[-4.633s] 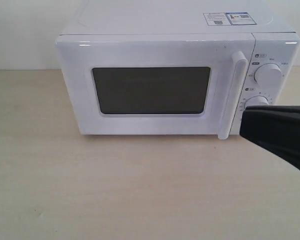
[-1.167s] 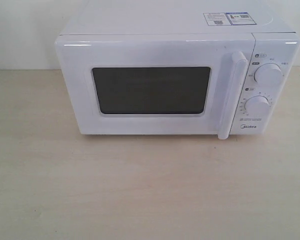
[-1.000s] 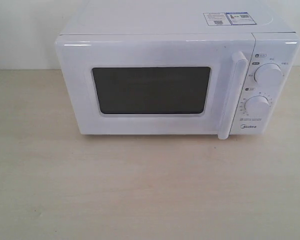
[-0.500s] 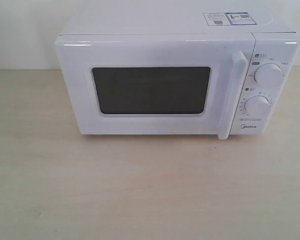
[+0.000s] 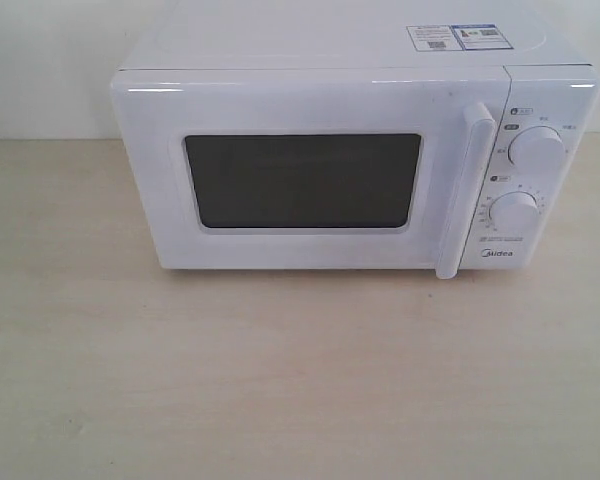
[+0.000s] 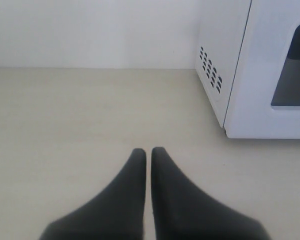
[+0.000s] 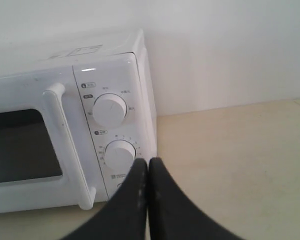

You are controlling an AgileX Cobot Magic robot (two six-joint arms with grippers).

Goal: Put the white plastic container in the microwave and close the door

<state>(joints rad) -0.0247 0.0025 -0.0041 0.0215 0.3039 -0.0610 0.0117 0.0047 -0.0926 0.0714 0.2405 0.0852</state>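
The white microwave (image 5: 350, 160) stands at the back of the table with its door (image 5: 300, 170) shut, the bar handle (image 5: 463, 190) at the door's right side. The white plastic container is out of view. Neither gripper shows in the exterior view. In the left wrist view my left gripper (image 6: 148, 150) is shut and empty over bare table, off the microwave's (image 6: 255, 70) left front corner. In the right wrist view my right gripper (image 7: 148, 161) is shut and empty, its tips in front of the microwave's (image 7: 65, 125) lower knob (image 7: 119, 155).
The pale wooden table (image 5: 280, 380) stretches in front of the microwave. A white wall (image 5: 40, 60) runs behind it. Vent holes (image 6: 210, 75) mark the microwave's left side panel.
The right arm, seen at the right edge in front of the lower knob 4.6 s ago, has left the exterior view. Nothing has changed over the last second.
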